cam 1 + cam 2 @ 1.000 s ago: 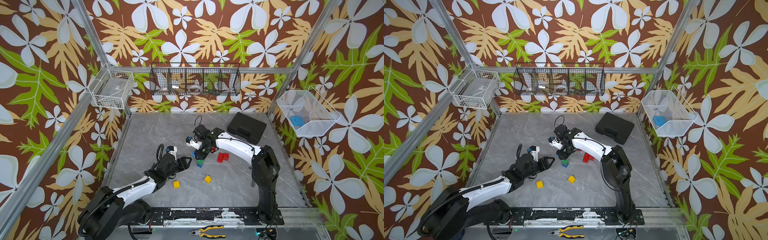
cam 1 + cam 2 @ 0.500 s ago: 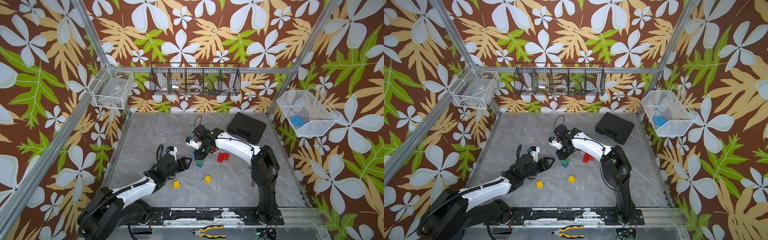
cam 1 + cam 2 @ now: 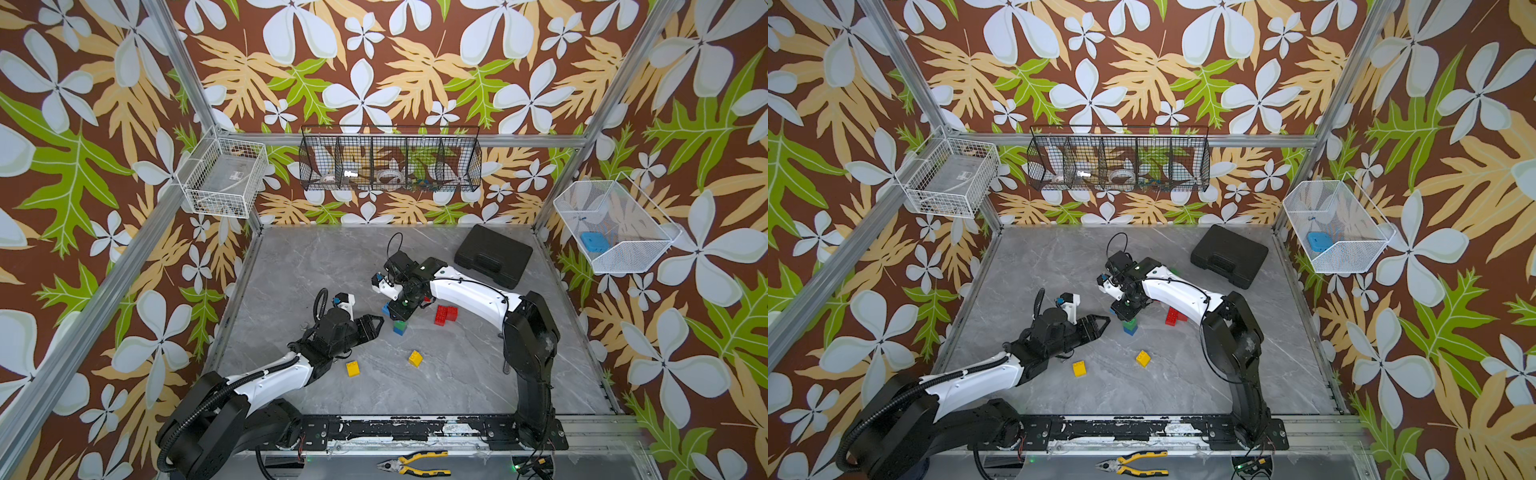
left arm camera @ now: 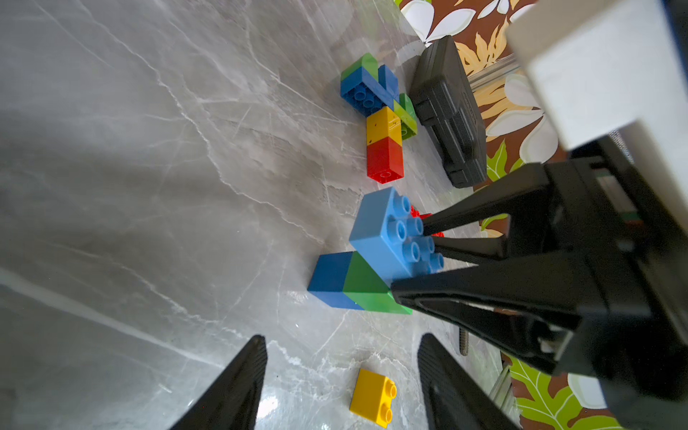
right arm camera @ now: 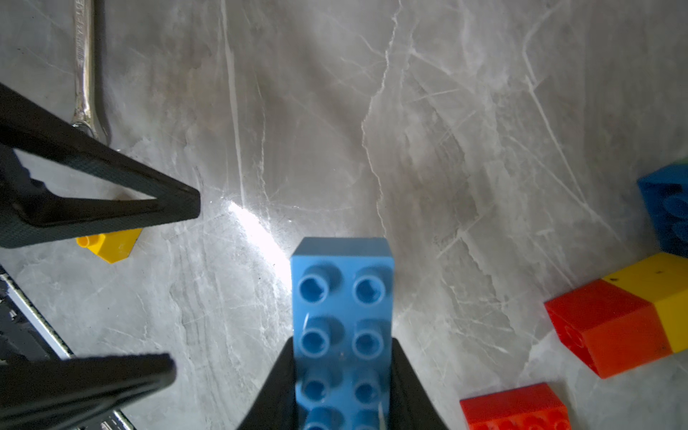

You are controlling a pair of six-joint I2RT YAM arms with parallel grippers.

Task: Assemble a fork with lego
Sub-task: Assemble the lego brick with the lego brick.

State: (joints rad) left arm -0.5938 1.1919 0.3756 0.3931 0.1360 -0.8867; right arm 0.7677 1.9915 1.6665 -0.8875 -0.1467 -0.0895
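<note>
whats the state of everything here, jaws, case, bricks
right gripper, jaws shut on light blue brick
left gripper, jaws open, empty
black case, closed
blue-green pair, joined, on table
multicolour assembly, lying on table
yellow bricks, loose, apart

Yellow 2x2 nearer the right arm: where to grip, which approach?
Probably grip two opposite flat side walls of the yellow brick, coming straight down from above: it sits studs up, with nothing close beside it. It's turned diagonally, so yaw the open left claw to meet faces, not corners.
</note>
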